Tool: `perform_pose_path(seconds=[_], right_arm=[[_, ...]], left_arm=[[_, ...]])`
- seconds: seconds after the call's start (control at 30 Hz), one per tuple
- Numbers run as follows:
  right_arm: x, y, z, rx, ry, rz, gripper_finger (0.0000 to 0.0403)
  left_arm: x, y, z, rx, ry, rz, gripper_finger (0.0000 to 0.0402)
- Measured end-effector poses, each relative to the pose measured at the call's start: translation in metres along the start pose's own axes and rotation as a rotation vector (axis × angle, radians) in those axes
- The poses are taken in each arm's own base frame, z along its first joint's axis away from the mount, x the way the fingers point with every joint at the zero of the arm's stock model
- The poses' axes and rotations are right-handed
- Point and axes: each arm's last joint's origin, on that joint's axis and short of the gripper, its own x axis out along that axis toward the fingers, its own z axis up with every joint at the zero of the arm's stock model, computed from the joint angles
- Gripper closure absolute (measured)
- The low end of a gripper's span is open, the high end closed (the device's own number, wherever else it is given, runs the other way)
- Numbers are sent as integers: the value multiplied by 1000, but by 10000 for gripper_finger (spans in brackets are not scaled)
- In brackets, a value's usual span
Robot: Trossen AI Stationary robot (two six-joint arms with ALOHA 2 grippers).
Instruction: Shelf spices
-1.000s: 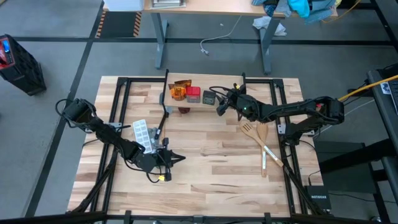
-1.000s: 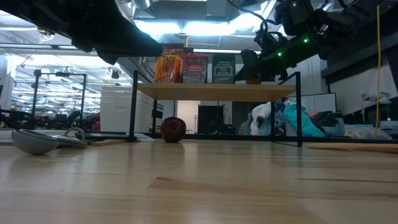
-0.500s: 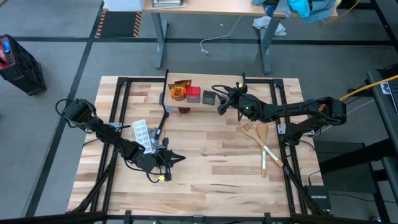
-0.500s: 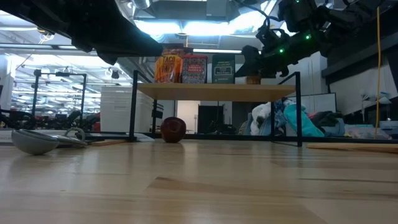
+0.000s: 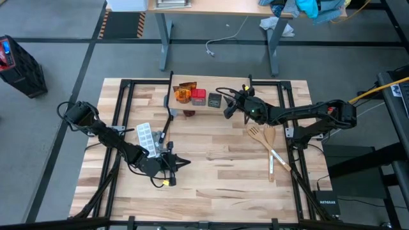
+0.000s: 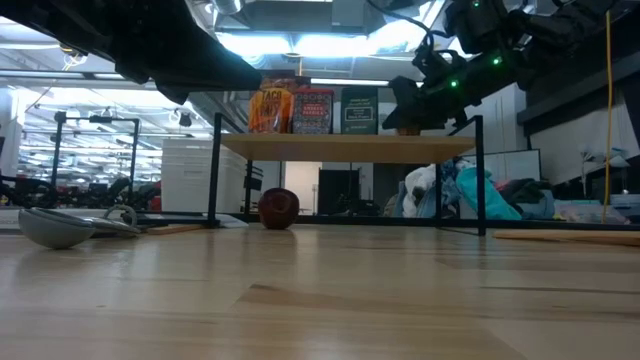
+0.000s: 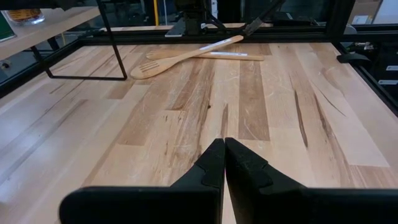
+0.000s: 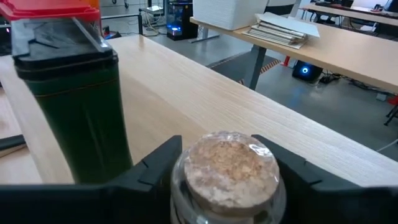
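The right hand (image 8: 227,180) is over the shelf (image 5: 220,105), which stands at about twelve o'clock on the desk (image 5: 211,179). Its two fingers sit on either side of the small jar (image 8: 227,171), touching or nearly touching its sides. I cannot tell whether they grip it or merely bracket it. The jar rests on the plank just beside the dark box (image 8: 68,106), with the red box (image 5: 199,96) and orange packets (image 5: 184,93) further toward nine o'clock along the shelf.

The main risk I judge here: if the hand withdraws before the fingers have fully let go, it could drag the jar along and tip it off the plank's edge. A sideways drift could also knock the dark box into its neighbours.

The left hand (image 7: 222,165) waits clenched and empty low over the desk at about seven o'clock, well apart from the shelf.
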Motion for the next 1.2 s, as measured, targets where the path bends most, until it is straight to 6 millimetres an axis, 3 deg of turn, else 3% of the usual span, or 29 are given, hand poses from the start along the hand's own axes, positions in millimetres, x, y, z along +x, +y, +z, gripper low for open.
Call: perform_pose_path(seconds=[0.8,1.2], right_arm=[[-1,-4,0,228,-24,-130,222],[-16,18,-4,196,-57,-199,222]], left_arm=[[0,0,0,0,-1,0,396],[0,0,0,5,-3,-1,396]])
